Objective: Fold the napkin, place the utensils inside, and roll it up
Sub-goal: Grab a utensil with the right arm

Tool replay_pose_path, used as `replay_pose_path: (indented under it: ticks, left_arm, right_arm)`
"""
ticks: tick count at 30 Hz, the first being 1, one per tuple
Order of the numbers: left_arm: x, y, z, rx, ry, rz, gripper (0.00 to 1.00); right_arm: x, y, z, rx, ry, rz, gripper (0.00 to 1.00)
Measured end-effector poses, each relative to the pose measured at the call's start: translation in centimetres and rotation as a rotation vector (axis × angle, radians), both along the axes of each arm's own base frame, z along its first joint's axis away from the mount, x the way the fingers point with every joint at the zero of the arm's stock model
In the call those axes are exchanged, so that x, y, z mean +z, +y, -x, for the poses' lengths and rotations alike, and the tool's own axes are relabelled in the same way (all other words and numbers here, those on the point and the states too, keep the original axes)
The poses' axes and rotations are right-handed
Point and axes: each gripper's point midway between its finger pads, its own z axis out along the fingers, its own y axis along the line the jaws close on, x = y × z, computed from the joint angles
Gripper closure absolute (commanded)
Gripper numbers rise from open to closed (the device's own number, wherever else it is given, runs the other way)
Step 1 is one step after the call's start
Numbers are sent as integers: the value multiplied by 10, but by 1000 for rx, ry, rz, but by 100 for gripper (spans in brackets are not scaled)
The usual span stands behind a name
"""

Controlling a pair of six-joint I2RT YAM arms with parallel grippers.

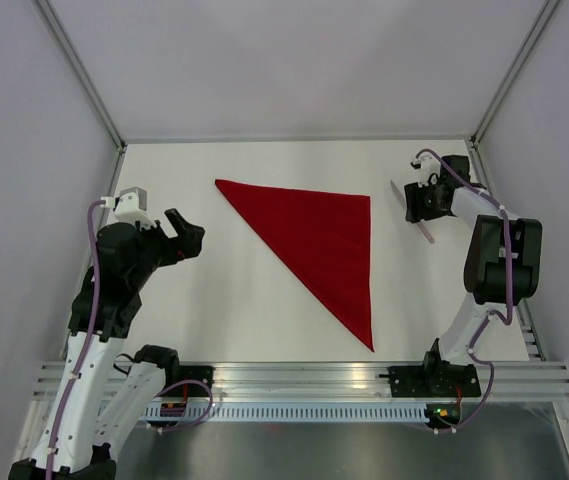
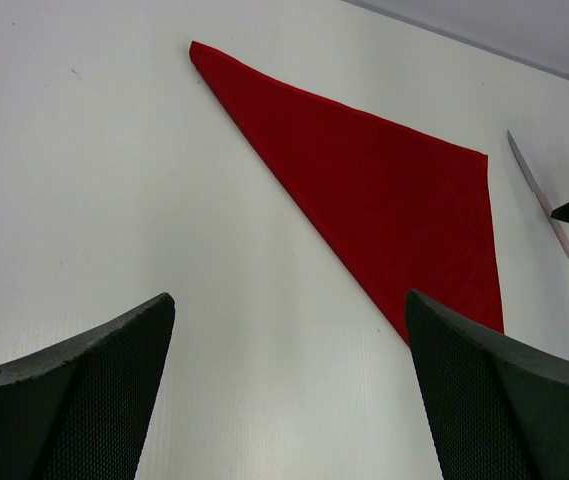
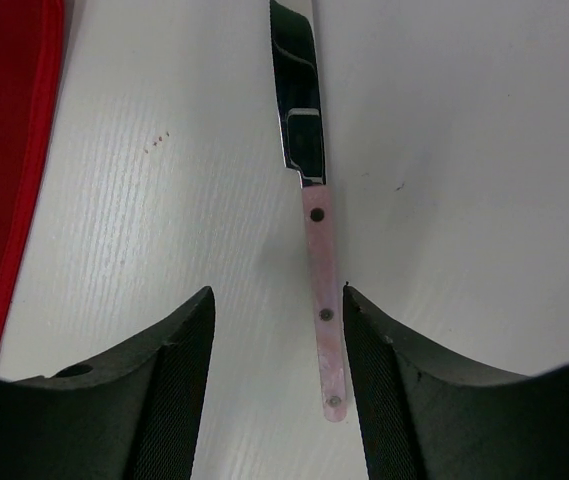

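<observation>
At the left of the top view the left gripper (image 1: pixel 186 240) hangs above bare table (image 1: pixel 224 300), jaws spread wide with nothing between them. It points toward the napkin, likely parked clear of the cloth until a second hand is needed.

In the middle lies the napkin (image 1: pixel 319 235), folded into a flat triangle. One long edge runs across the top, another drops straight down the right side to a sharp point near the bottom, and the third slants between them. It is bright red, smooth and slightly shiny, with a neat hem visible along the edges and no obvious wrinkles. The fold looks done, so I judge the task has reached the utensil step.

At the upper right, just beside the napkin's right edge but not touching it, lies the knife (image 3: pixel 316 230). It has a dark mirror-like blade and a pale pink handle with three rivets. The right gripper (image 3: pixel 279 297) is low over it, jaws apart and straddling the handle, which sits close against one finger. Nothing is clamped yet; the placement suits closing across the handle's narrow width for a pickup.
</observation>
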Motion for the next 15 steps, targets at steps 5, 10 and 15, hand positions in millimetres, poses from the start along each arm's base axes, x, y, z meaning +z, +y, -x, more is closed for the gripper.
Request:
replay_pose_path:
  ticks: [5,10,15]
  left_arm:
    - [0,0,0,-1,0,0,0]
    - [0,0,0,-1,1,0,0]
    - [0,0,0,-1,1,0,0]
  right_arm:
    - [-4,-4,4,14,10,10,41]
    - [-11,-15,4,19,15,27,42]
    - [-30,-18,5,45,52,37,45]
